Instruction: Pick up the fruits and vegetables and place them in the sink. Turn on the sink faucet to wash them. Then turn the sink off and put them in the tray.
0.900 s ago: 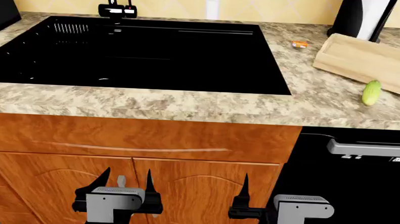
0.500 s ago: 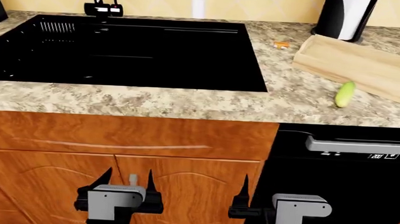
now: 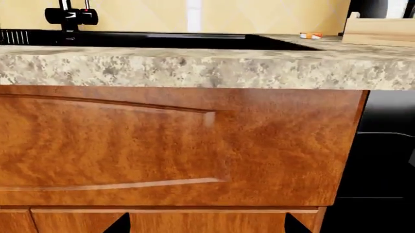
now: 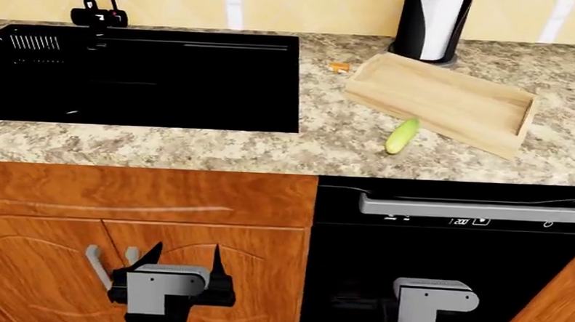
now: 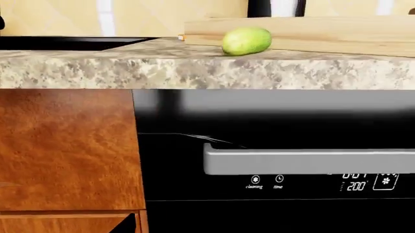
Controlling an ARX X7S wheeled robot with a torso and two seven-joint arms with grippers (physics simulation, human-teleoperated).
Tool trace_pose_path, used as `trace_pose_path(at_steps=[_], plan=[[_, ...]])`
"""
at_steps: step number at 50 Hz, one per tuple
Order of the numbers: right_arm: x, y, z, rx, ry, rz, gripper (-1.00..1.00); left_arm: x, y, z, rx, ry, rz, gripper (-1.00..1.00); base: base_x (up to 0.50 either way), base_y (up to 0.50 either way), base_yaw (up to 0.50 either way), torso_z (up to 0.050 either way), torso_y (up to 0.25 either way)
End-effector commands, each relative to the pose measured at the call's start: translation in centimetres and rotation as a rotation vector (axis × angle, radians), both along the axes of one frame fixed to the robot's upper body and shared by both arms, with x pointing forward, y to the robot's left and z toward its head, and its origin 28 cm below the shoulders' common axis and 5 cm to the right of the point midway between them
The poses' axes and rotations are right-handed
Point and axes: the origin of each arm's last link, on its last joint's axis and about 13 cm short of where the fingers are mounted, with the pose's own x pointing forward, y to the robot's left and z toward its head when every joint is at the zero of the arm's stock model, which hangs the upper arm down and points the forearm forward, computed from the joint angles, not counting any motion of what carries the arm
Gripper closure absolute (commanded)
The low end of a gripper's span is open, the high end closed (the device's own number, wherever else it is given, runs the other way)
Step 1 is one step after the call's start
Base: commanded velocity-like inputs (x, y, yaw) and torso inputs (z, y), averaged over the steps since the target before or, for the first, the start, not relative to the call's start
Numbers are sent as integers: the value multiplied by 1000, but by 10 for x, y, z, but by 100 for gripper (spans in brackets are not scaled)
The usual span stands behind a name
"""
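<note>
While both arms hung low in front of the cabinets, nothing on the speckled granite worktop [image 4: 220,147] was being touched. The left hand [image 4: 184,262] stood before the orange-brown wooden cabinet doors [image 4: 60,260], its two dark fingers spread apart and empty. The right hand [image 4: 368,304] sat against the black oven front [image 4: 438,277], where its fingers melted into the dark panel, so I could not tell how it was set.

Up on the worktop, the glossy black sink [image 4: 145,82] filled the left part, with its ribbed section [image 4: 36,42] at the far left corner. The black faucet [image 4: 92,10] rose behind that corner, against a pale yellow tiled wall [image 4: 304,5]. To the right of the basin lay the light-wood tray [image 4: 368,92], turned at an angle. The green cucumber [image 4: 401,135] rested on the granite just beside the tray's near rim, close to the worktop's front edge; whether it touched the rim I could not tell. A small orange-pink radish [image 4: 339,66] lay between the sink and the tray's far corner, well apart from the cucumber. Behind the tray stood a black-and-white paper towel holder [image 4: 432,25]. The oven had a grey bar handle [image 4: 474,208] under the counter edge
</note>
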Motion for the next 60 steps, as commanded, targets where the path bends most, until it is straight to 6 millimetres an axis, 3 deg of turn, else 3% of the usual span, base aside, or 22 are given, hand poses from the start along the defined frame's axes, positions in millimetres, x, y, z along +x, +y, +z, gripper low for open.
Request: trace_pose_path(at_steps=[1, 27, 38, 60], plan=[[-4, -2, 13, 6, -36, -14, -100, -5, 6, 11, -7, -10, 9, -100, 0, 0, 0, 50, 0], [-50, -30, 161, -71, -68, 114, -100, -42, 40, 153, -53, -2, -164, -100, 13, 0, 0, 50, 0], [-60, -33, 175, -80, -99, 160, -100, -48, 42, 163, -46, 3, -184, -100, 488, -2, 0, 50, 0], [-66, -35, 178, -71, -119, 131, -100, -53, 41, 165, -33, -8, -185, -100, 500, -14, 0, 0, 0]])
